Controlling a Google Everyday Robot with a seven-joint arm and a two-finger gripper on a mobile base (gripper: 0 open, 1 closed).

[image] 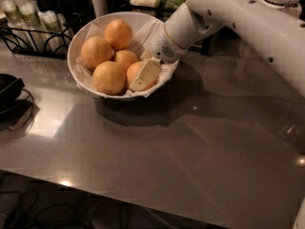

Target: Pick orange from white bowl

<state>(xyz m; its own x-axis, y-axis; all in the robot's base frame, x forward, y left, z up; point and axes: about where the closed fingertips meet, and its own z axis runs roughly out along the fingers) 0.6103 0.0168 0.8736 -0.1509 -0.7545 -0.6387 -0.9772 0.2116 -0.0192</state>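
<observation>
Your hand (145, 75) reaches into the right side of the white bowl (70, 56) on the table (190, 151), lying against the orange (133, 72). Its grip cannot be told. Four paler oranges (109, 77) crowd beside.

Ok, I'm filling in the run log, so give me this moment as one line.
phase: grasp | gripper: inside wide round white bowl, against smooth pinkish-orange round fruit near its right rim | lifted: not yet
</observation>
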